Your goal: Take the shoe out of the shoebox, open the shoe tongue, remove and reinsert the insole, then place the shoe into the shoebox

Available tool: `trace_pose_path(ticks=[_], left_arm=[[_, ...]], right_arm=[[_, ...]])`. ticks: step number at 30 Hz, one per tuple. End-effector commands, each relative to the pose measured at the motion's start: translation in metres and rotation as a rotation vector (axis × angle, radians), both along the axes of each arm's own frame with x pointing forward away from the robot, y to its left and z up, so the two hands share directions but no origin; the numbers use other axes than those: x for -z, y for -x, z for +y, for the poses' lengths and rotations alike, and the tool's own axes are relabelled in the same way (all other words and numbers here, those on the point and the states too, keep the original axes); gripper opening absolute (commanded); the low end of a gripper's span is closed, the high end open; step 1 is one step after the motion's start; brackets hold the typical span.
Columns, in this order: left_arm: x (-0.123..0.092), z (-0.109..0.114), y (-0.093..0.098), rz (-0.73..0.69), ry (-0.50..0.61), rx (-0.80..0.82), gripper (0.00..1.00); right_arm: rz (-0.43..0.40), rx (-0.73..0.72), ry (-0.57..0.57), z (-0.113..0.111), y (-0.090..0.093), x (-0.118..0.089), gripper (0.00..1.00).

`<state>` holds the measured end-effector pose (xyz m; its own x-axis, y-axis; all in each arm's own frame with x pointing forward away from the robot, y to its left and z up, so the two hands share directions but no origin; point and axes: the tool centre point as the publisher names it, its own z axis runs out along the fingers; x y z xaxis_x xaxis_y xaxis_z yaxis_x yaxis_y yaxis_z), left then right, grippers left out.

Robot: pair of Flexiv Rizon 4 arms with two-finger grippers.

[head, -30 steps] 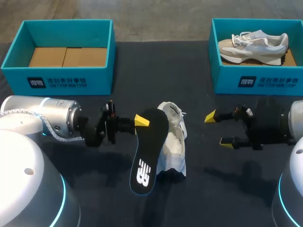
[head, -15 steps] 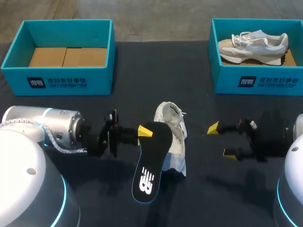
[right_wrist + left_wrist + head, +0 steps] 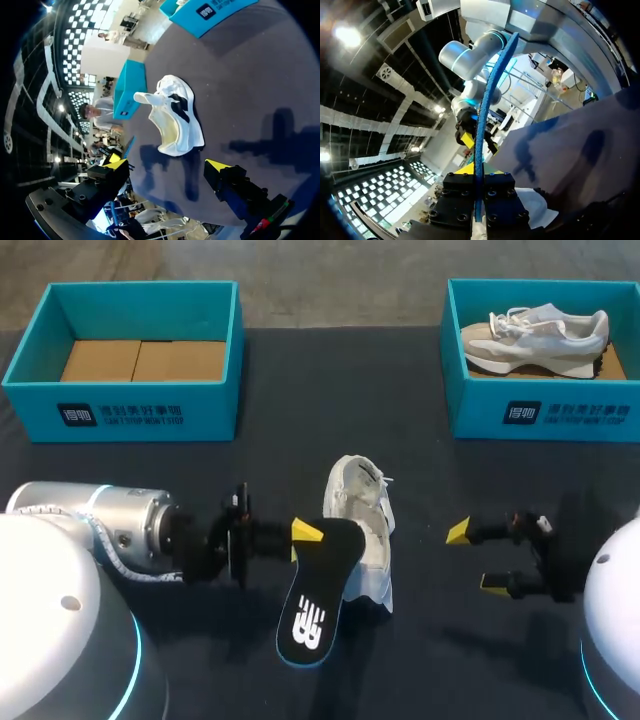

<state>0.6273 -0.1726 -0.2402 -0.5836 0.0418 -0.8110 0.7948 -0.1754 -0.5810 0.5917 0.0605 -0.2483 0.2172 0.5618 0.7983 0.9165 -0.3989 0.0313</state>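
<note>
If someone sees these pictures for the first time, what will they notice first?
The black insole stands out, gripped by the left tool at mid-table, by the white shoe. The right tool hangs open to that shoe's right, and a second shoe lies in the far right box.

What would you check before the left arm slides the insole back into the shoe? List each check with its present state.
1. Is the insole clamped in the left gripper? Ok: in the left wrist view its edge sits between the fingers.
2. Is the insole fully out of the shoe? Ok.
3. Is the right gripper open and free to help? Ok.
4. Is the shoe steadied? Not ok: nothing holds it.
5. Is the shoe mouth wide enough? Cannot tell.
6. Is the left shoebox free for the shoe? Ok: only cardboard inside.
</note>
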Motion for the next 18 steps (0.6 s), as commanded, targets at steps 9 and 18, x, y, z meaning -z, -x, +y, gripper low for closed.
trace_pose_path(ticks=[9, 18], left_arm=[[0.024, -0.01, 0.014, 0.02, 0.005, 0.02, 0.0], [0.033, -0.019, 0.012, 0.022, 0.014, 0.029, 0.0]], right_arm=[[0.031, 0.001, -0.019, 0.002, 0.019, 0.022, 1.0], [0.05, -0.046, -0.028, 0.023, 0.014, 0.032, 1.0]])
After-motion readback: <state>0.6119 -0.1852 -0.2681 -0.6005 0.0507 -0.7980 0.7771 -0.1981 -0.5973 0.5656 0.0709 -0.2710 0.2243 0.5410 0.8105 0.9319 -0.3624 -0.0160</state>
